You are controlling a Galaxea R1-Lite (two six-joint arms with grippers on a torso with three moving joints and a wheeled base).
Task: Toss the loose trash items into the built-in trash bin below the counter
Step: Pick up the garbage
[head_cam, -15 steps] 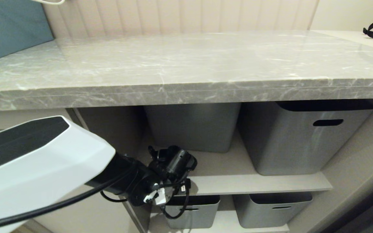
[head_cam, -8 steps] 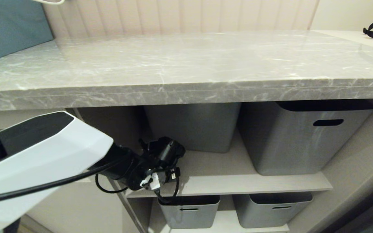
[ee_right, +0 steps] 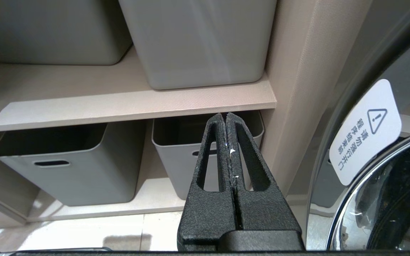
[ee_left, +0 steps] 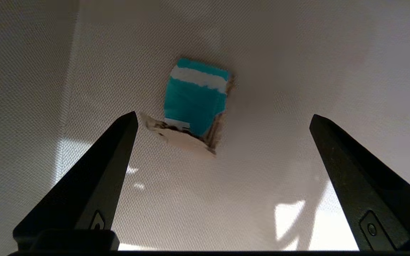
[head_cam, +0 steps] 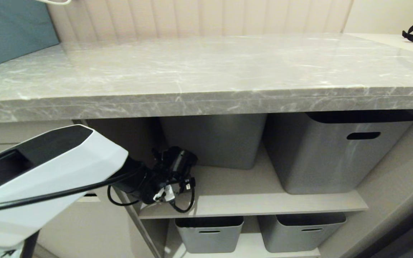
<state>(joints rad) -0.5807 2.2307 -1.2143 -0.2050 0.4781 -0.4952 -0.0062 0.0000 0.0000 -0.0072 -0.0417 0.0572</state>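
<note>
A home utility or laundry corner, with fitted storage. A long grey marble-look counter point(head_cam: 206, 71) with white veins and a thick front edge runs across the room, backed by a pale fluted wall panel point(head_cam: 199, 18). Beneath it, beige open shelves point(head_cam: 249, 204) hold plain grey plastic tubs point(head_cam: 339, 154) with slot handles, two rows deep. At the right side, the curved chrome door rim of a front-loading appliance point(ee_right: 379, 199), most likely a washer or dryer, carries a white warning sticker point(ee_right: 365, 131) with a triangle and Chinese text. A large teal box point(head_cam: 9, 32) stands on the counter's left end.
</note>
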